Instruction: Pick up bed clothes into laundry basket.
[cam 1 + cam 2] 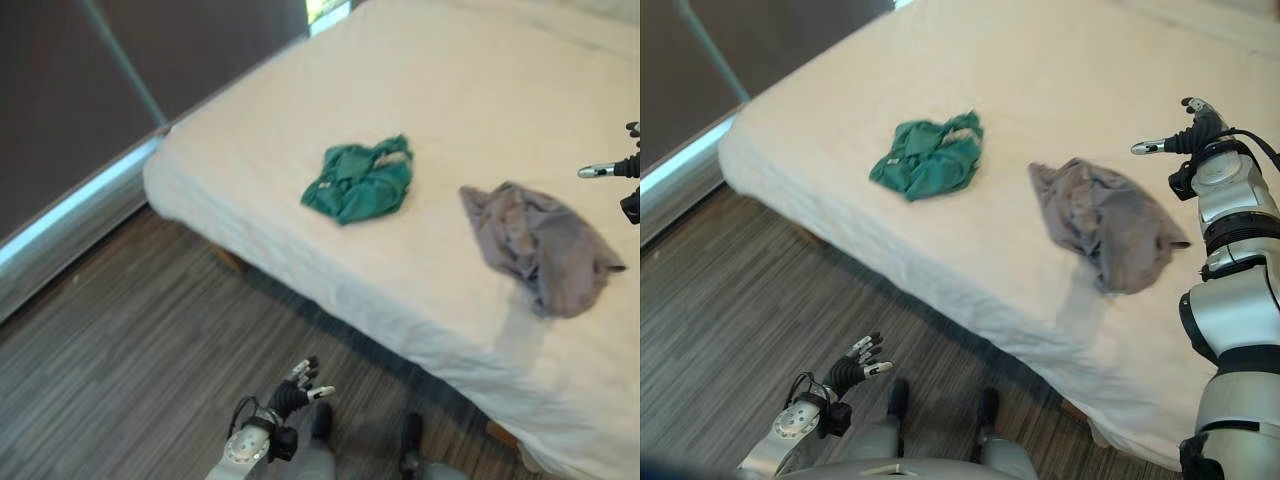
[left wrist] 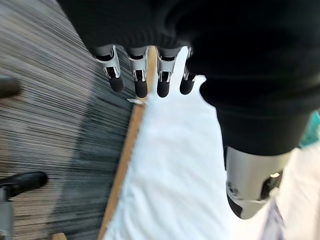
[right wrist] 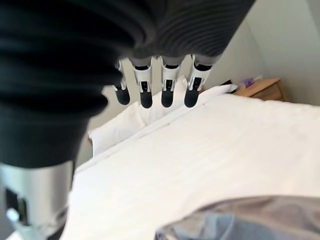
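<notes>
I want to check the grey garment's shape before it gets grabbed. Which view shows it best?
The right eye view: the whole grey garment lies crumpled on the white bed, unobstructed. The left eye view also shows it whole, nearer the frame's right side. The right wrist view catches just a strip of it past the right hand.

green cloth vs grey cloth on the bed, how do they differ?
The green cloth is bunched into a compact heap; the grey cloth is spread wider and looks larger. The green one lies toward the robot's left, away from both hands; the grey one lies toward the right, close to the right robot hand, which is open above the bed. The left robot hand hangs open over the floor. Both are crumpled and unheld.
</notes>
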Motion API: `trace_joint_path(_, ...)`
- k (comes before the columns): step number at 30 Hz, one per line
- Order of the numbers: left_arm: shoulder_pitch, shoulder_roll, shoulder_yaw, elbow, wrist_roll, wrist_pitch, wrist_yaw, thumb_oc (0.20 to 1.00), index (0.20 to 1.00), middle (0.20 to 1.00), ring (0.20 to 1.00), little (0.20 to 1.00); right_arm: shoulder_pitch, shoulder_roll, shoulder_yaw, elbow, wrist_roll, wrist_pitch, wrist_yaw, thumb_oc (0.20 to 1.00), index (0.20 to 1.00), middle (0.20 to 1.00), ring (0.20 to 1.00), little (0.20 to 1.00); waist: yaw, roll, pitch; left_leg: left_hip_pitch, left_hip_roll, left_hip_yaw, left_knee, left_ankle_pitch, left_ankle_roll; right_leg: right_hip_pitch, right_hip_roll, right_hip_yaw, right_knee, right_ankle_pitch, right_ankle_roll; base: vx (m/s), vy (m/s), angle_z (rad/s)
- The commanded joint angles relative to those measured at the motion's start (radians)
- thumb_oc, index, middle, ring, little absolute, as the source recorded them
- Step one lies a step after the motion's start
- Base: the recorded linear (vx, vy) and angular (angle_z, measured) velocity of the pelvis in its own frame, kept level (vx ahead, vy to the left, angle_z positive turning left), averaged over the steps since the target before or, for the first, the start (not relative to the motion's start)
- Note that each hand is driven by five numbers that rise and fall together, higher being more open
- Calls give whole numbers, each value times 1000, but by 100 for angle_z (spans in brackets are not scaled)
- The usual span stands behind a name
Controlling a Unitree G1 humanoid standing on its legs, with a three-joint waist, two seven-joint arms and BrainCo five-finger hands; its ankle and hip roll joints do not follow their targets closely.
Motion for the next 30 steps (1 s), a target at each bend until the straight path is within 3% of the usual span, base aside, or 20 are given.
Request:
trace_joint_path(1, -49, 64, 23, -108, -22, -32, 22, 1000, 1000, 1000, 1000, 1000, -84, -33, 47, 50, -61, 18, -50, 1000, 1000, 1000, 1000, 1000, 10, -41, 104, -6, -76, 7, 10, 27, 9, -49, -48, -16, 15, 37, 59, -109, -58, 24)
trace_joint_path(6, -57, 66, 35, -149, -14, -30, 50, 1000, 1000, 1000, 1000, 1000, -75, -28, 22, 133, -114, 42, -85, 1000, 1000, 1000, 1000, 1000, 30, -3, 164, -86, -87, -11, 7, 46, 3, -128, -45, -14, 14, 53, 59, -107, -21, 13)
trace_joint_path(8, -85, 42, 24, -147, 1, -26, 63, 1000, 1000, 1000, 1000, 1000, 1, -20, -29, 154, -135, 45, -78, 1000, 1000, 1000, 1000, 1000, 32, 24, 184, -125, -90, -16, 6, 54, -1, -164, -47, -9, 14, 61, 58, -43, 7, -1)
trace_joint_path(10, -116, 29, 24, -137, 4, -25, 70, 1000, 1000, 1000, 1000, 1000, 62, 9, -47, 159, -149, 47, -71, 1000, 1000, 1000, 1000, 1000, 31, 30, 196, -128, -93, -25, 5, 56, -4, -170, -44, -2, 14, 61, 57, 3, 6, 9)
trace_joint_path(12, -156, 22, 19, -126, 12, -25, 76, 1000, 1000, 1000, 1000, 1000, 155, 50, -71, 148, -164, 41, -56, 200, 200, 200, 200, 200, 25, 36, 197, -121, -95, -19, 5, 52, -4, -165, -45, 1, 14, 59, 56, 31, 34, 6)
trace_joint_path(15, -215, 48, 49, -178, 20, -36, 91, 1000, 1000, 1000, 1000, 1000, 302, 132, -72, 56, -190, 24, -53, 200, 200, 200, 200, 200, 4, 25, 197, -101, -99, -18, 5, 41, 1, -151, -39, 21, 16, 55, 52, 29, 49, -9)
trace_joint_path(18, -244, 84, 93, -238, 17, -44, 100, 1000, 1000, 1000, 1000, 1000, 419, 155, -83, -20, -214, 17, -48, 200, 200, 200, 200, 200, -14, 16, 194, -87, -101, -16, 5, 32, 3, -141, -38, 31, 16, 50, 51, 47, 55, -19)
trace_joint_path(21, -413, 252, 161, -402, 29, -53, 94, 1000, 1000, 1000, 1000, 1000, 665, 195, -169, -130, -183, 13, -15, 200, 200, 200, 200, 200, -62, 11, 175, -56, -101, -15, 5, 5, 6, -121, -37, 41, 16, 38, 54, 55, 55, -21)
trace_joint_path(22, -530, 331, 140, -447, 57, -62, 91, 1000, 1000, 1000, 1000, 1000, 767, 214, -204, -167, -167, 19, 5, 200, 200, 200, 200, 200, -83, 5, 161, -42, -100, -12, 5, -1, 7, -108, -38, 45, 15, 32, 54, 48, 31, -9)
trace_joint_path(23, -534, 332, 137, -445, 57, -62, 92, 1000, 1000, 1000, 1000, 1000, 769, 214, -208, -169, -168, 19, 5, 200, 200, 200, 200, 200, -82, 3, 161, -46, -102, -12, 5, 4, 8, -111, -40, 45, 14, 36, 54, 36, 12, -7)
trace_joint_path(26, -814, 433, 19, -398, 175, -70, 89, 1000, 1000, 1000, 1000, 1000, 911, 257, -239, -186, -139, 22, 37, 200, 200, 200, 200, 200, -128, -11, 137, -23, -97, -9, 5, -14, 9, -95, -37, 52, 15, 24, 59, 49, 2, 0)
trace_joint_path(29, -954, 441, -54, -344, 256, -59, 96, 1000, 1000, 1000, 1000, 1000, 977, 282, -260, -216, -128, 27, 51, 200, 200, 200, 200, 200, -142, -25, 124, -20, -98, -10, 5, -13, 12, -97, -38, 58, 14, 28, 62, 15, -17, -2)
trace_joint_path(30, -1050, 450, -99, -293, 342, -38, 110, 1000, 1000, 1000, 1000, 1000, 1007, 294, -272, -234, -117, 24, 52, 200, 200, 200, 200, 200, -150, -29, 119, -15, -97, -9, 5, -15, 13, -95, -37, 62, 14, 28, 63, 18, -10, -13)
